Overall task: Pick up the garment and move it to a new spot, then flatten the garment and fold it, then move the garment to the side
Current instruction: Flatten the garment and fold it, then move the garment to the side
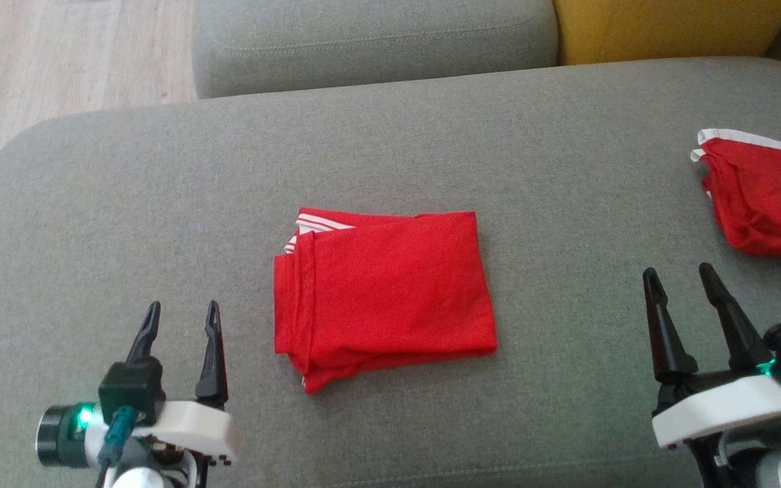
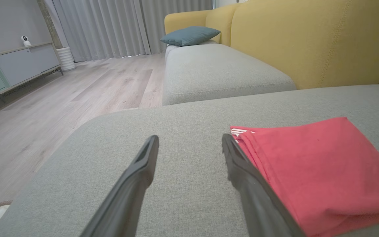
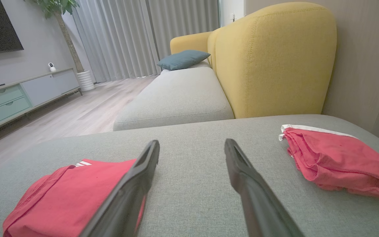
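While two red garments lie on the grey seat [image 1: 160,203], neither is held. One garment [image 1: 390,285], folded to a rough rectangle with white stripes showing at its far left corner, sits mid-seat between the two grippers. The second garment [image 1: 767,196], a looser heap with a white edge, lies at the seat's right end, well apart from the first. The left gripper [image 1: 184,306] is near the folded garment's left side, its two fingers spread apart with nothing between them. The right gripper [image 1: 676,271] is between the two garments, fingers likewise apart and empty. The head view's right edge cuts off the second garment. In each wrist view one finger covers part of the folded garment's near edge. How many layers the fold has is hard to make out.
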Available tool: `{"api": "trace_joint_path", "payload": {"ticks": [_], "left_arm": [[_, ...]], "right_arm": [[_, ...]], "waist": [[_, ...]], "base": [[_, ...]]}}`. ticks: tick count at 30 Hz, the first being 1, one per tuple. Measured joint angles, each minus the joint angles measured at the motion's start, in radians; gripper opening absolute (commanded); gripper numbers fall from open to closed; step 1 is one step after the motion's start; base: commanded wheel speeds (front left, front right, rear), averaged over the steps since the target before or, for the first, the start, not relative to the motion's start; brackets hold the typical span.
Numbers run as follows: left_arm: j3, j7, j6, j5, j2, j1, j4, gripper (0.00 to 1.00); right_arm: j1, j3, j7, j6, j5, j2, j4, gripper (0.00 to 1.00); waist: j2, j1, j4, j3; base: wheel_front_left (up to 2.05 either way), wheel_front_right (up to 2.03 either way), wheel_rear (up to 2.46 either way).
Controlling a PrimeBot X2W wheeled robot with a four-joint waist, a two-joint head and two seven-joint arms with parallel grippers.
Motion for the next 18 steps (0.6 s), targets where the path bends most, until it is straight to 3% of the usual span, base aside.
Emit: {"api": "trace_joint_path", "payload": {"ticks": [18], "left_arm": [[-0.02, -0.009, 0.009, 0.0, 0.004, -0.004, -0.005, 1.0]], "right_arm": [[0.0, -0.006, 0.019, 0.0, 0.0, 0.006, 0.003, 1.0]], "waist": [[0.0, 0.0, 0.011, 0.014]], "base": [[0.0, 0.0, 0.0]]}}
